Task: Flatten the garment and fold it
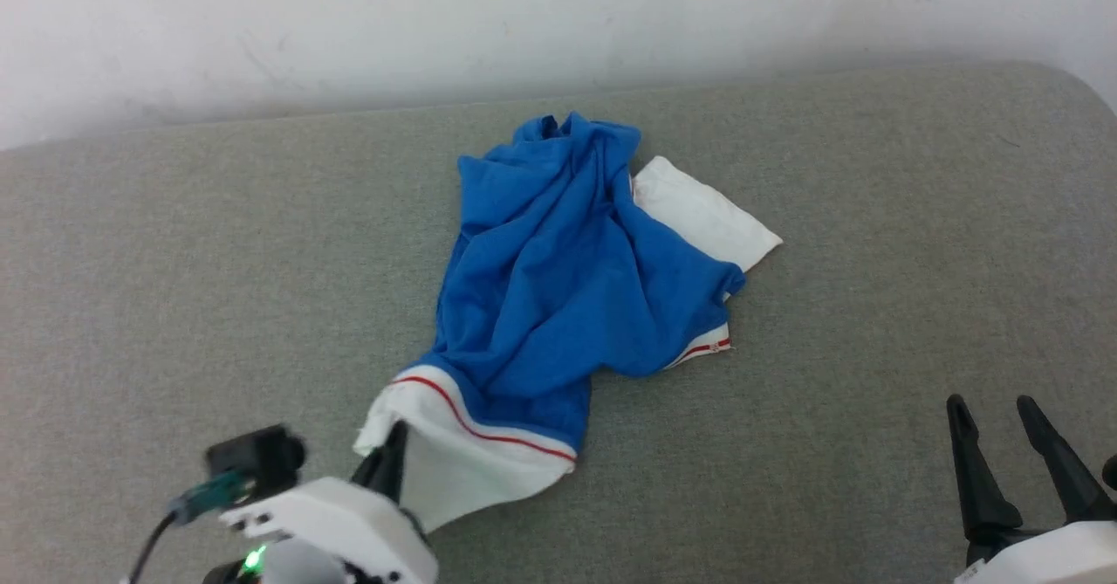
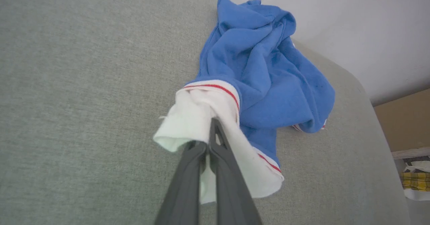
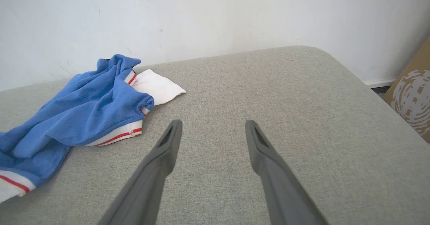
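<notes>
left gripper with two long dark fingers (image 2: 206,134) is pinched tight on a white sleeve with a thin red stripe (image 2: 198,117), down at the near left of the big grey cloth-covered pad (image 1: 174,305). right gripper, with the same dark fingers (image 1: 990,409), is spread wide with nothing in it, over a bare part of the pad.

the pad runs up to a plain white wall (image 1: 349,25). near its middle lies the bright blue jersey shirt (image 1: 558,287), all bunched up in soft lumps. the other white sleeve (image 1: 707,213) lies flat on its far right side.

i think the shirt is light and floppy, not slippery. it will stretch and drag if pulled from one spot, so it wants two holds. a good second spot looks like the small striped edge (image 1: 702,350) on the right, nearest the free gripper.

a brown cardboard thing with a white swirl print (image 3: 411,97) stands past the pad's right end. it may be a box; i cannot see inside it.
</notes>
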Robot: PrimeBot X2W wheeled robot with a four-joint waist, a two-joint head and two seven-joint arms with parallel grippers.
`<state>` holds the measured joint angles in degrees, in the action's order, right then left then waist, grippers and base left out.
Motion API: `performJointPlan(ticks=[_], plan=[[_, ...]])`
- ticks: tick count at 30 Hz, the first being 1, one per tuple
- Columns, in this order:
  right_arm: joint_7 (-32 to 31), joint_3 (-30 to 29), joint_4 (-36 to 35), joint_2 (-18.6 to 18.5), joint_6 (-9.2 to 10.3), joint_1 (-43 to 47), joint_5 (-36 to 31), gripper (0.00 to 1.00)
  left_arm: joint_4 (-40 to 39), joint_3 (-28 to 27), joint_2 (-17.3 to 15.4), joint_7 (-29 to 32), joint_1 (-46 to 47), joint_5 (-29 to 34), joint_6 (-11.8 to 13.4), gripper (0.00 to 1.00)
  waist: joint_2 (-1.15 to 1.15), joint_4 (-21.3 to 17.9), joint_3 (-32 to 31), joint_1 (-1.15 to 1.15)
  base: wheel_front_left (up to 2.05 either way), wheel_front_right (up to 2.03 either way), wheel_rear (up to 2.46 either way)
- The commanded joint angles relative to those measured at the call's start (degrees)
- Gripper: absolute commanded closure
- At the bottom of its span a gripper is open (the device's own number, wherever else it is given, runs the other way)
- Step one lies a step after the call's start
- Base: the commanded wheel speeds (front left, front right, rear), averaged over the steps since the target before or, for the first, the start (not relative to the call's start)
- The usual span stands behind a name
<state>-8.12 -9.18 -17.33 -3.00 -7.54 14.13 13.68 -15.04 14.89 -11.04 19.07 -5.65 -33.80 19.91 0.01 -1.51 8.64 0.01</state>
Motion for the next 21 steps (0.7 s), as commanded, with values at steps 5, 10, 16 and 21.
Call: performJointPlan(ticks=[5,10,16,21], plan=[[-0.1,0.0,0.4,0.1,0.05,0.3,0.2,0.00,-5.6,-6.7,-1.3,-0.7,-10.7,-4.1,2.9,1.00,-0.01,1.9,-1.0,-0.01,0.00,0.00,0.00],[-0.4,-0.3,0.4,0.1,0.05,1.2,-0.4,0.00,-9.0,-13.6,-3.0,-2.5,-21.3,-5.9,4.9,1.00,-0.01,3.8,-1.2,-0.01,0.00,0.00,0.00],[-1.5,0.7,-0.5,0.1,0.05,0.0,-2.4,0.00,-11.4,-16.2,-3.3,-3.8,-22.7,-7.8,3.4,1.00,-0.01,6.8,-1.2,-0.01,0.00,0.00,0.00],[-6.1,5.0,-3.4,0.1,0.05,-8.3,-8.1,0.00,-11.8,-13.1,-2.6,-4.0,-18.7,-7.8,1.7,1.00,-0.01,8.2,1.1,-0.01,0.00,0.00,0.00]])
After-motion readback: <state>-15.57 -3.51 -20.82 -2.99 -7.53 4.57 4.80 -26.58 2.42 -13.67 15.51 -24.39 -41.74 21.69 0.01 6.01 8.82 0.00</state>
